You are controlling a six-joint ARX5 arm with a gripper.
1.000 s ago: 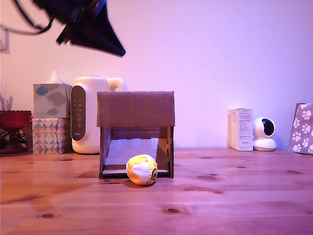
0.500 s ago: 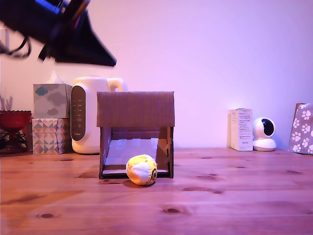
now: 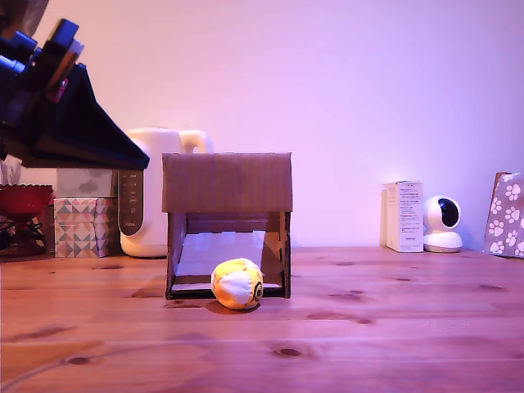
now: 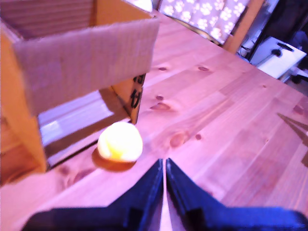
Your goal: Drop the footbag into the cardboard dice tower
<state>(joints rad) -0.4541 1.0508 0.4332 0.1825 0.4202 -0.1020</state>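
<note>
The footbag (image 3: 237,284), orange, yellow and white, lies on the wooden table just in front of the cardboard dice tower's (image 3: 227,182) lower opening, touching nothing else. A pale ramp shows inside that opening. My gripper (image 3: 143,162) is a dark wedge high at the exterior view's left, well above the table and away from both. In the wrist view the gripper (image 4: 164,162) has its two dark fingers pressed together with nothing between them, pointing toward the footbag (image 4: 120,142) beside the tower (image 4: 86,57). The tower's open top shows in that view.
Behind the tower stand a white kettle-like appliance (image 3: 155,192), patterned tissue boxes (image 3: 80,225) and a red bowl (image 3: 23,199). At the exterior view's right are a white box (image 3: 404,216), a small white camera (image 3: 443,223) and a paw-print bag (image 3: 508,214).
My arm has swung down and toward the exterior view's left, away from above the tower. The footbag and the tower have stayed put.
</note>
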